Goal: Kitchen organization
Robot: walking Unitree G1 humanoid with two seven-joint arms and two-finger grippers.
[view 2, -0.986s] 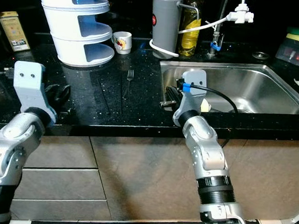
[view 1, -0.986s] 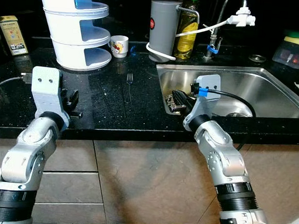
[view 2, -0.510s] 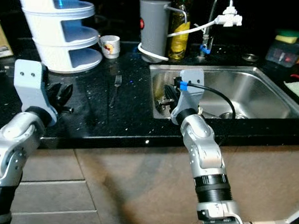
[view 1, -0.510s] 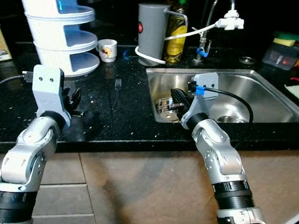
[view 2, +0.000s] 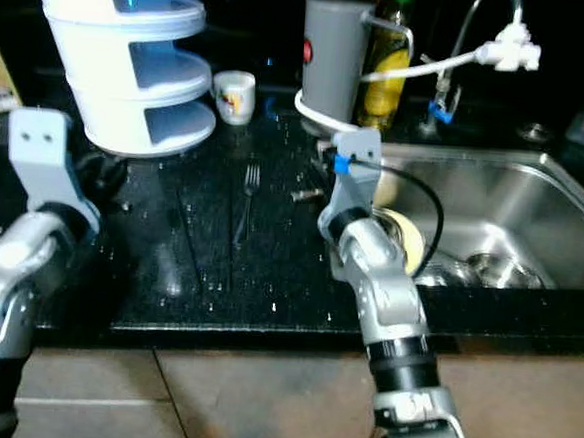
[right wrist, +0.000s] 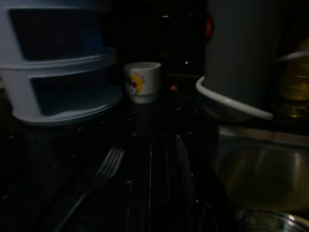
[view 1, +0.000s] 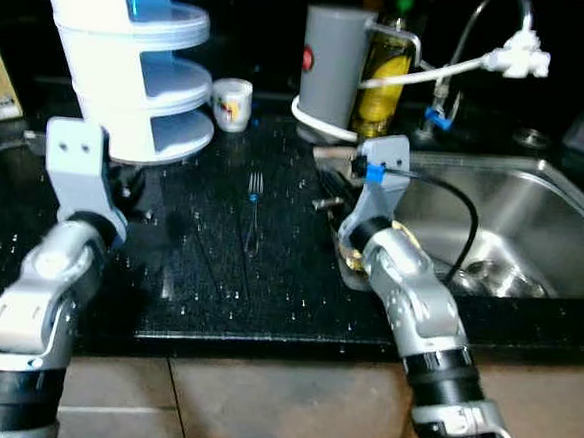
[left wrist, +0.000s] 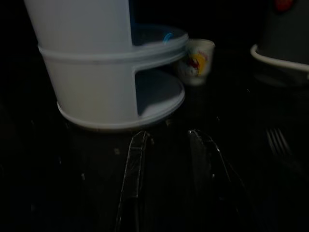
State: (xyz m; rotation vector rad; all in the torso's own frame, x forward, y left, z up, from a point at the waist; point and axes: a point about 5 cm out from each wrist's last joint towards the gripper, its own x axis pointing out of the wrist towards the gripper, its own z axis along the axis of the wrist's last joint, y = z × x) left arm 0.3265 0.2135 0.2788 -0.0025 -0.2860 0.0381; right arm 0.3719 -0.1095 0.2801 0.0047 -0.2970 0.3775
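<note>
With the fork [view 1: 253, 211] lying on the table left of the sink [view 1: 533, 211], the right end effector [view 1: 326, 193], seemingly closed and empty, should open, then descend squarely over its handle.

The left gripper [left wrist: 166, 145] points its two black fingers [left wrist: 136, 159], set apart, at the base of a white tiered stand [left wrist: 104, 72]. A small white cup [left wrist: 195, 61] stands just beside the stand. A fork [left wrist: 279, 143] lies on the dark counter [left wrist: 231, 116].
</note>
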